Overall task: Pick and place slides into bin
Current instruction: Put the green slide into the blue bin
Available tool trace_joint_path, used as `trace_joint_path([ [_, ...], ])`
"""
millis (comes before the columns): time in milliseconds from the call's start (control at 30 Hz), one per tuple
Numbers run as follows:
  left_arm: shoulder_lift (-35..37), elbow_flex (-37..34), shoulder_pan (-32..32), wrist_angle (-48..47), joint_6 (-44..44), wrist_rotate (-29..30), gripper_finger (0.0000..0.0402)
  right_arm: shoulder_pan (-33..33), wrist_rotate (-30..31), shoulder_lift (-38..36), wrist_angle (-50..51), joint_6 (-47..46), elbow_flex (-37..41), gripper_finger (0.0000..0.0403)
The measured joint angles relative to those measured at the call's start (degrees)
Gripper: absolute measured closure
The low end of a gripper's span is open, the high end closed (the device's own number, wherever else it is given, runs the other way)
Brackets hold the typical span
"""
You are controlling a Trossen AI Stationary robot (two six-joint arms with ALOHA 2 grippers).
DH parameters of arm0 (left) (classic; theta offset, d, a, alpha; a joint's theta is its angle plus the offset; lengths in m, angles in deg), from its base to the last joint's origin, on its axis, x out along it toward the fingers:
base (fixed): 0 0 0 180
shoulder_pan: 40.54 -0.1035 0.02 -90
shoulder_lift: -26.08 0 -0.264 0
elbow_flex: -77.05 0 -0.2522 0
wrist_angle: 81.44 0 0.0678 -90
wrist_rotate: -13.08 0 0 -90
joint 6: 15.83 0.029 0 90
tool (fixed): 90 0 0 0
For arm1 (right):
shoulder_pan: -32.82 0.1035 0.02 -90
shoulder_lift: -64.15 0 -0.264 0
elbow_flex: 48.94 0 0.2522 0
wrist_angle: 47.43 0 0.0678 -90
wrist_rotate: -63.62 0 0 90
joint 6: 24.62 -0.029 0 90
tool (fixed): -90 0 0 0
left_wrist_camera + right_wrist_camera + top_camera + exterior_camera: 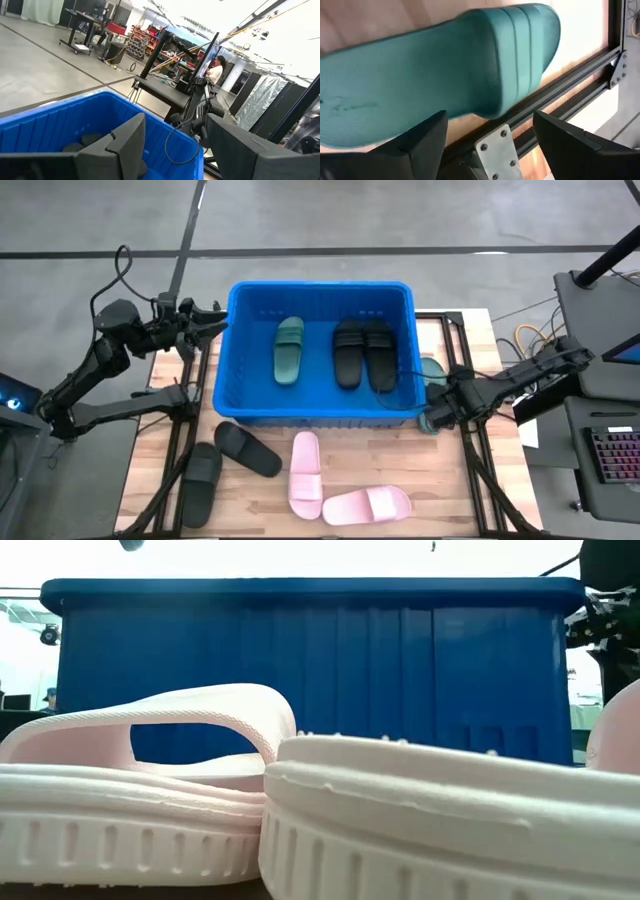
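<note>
Dark fingers of the right gripper [490,145] stood spread and empty just short of a green slide [435,70], which lay on the table between the bin [318,416] and the right edge, its long axis crossing the fingers' gap. Left gripper [205,323], open, waited by the bin's far-left corner, much farther off.

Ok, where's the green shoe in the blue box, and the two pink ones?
green slide in the bin [289,350], high view, its strap.
upright pink slide [305,472], high view, its strap.
sideways pink slide [366,505], high view, its strap.
</note>
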Motion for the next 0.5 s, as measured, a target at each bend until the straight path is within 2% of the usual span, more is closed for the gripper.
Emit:
trace_joint_path([
  [267, 0.51, 0.02, 0.02, 0.02, 0.42, 0.0, 0.0208, -1.6, -0.25, 8.36, -2.38, 0.6, -0.29, 0.0111],
  [500, 0.7, 0.02, 0.0, -0.04, 0.08, 0.0, 0.0208, -6.56, 0.77, 15.08, -2.18, -1.5, -0.26, 0.0113],
])
